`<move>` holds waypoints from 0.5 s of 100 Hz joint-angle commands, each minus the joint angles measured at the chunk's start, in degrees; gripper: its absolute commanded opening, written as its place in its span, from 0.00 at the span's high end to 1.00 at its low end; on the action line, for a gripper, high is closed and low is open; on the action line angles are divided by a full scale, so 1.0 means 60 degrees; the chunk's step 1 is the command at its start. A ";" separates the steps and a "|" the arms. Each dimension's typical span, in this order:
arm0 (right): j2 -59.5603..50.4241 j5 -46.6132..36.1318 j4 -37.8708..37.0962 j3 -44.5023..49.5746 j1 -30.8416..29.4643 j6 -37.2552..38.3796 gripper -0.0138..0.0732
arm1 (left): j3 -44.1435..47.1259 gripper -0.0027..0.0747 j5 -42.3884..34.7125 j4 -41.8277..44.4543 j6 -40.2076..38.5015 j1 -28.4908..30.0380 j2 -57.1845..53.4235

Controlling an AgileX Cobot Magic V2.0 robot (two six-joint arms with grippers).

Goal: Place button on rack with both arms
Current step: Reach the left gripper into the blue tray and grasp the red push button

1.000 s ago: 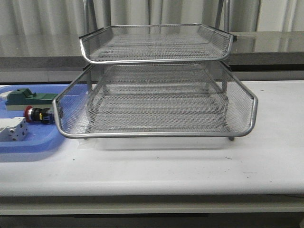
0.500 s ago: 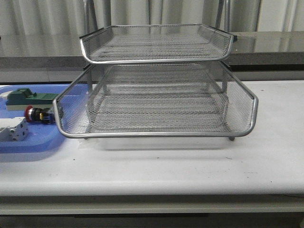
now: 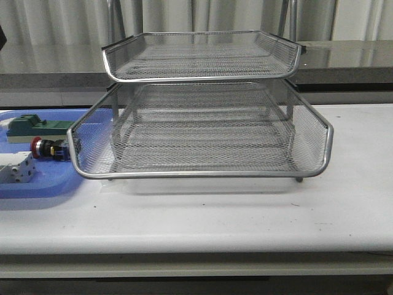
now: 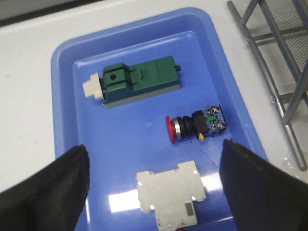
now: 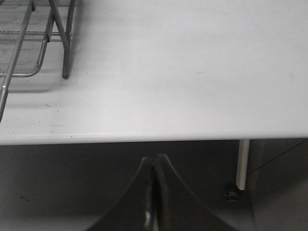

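Left end effector point(image 4: 154, 192) spread above button point(image 4: 196, 125), green block point(image 4: 137, 85) near

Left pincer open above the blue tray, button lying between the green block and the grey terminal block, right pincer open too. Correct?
One thing is off: the right pincer is shut, its fingers pressed together in the right wrist view. The rest holds in the left wrist view: left pincer open above the blue tray, button between the green block and grey terminal block.
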 commanded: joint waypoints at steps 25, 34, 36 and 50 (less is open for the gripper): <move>0.0039 -0.0560 -0.0241 -0.0312 0.0008 -0.0011 0.92 | -0.3116 0.26 0.1483 -0.0232 0.3464 -0.0064 0.1451; 0.0039 -0.0560 -0.0241 -0.0312 0.0008 -0.0011 0.92 | -0.3995 0.26 0.2051 -0.0493 0.4084 -0.0064 0.2206; 0.0039 -0.0560 -0.0241 -0.0312 0.0008 -0.0011 0.92 | -0.4128 0.26 0.2125 -0.0547 0.4178 -0.0064 0.2326; 0.0039 -0.0560 -0.0241 -0.0312 0.0008 -0.0011 0.92 | -0.5420 0.26 0.2945 -0.1173 0.5208 -0.0064 0.3444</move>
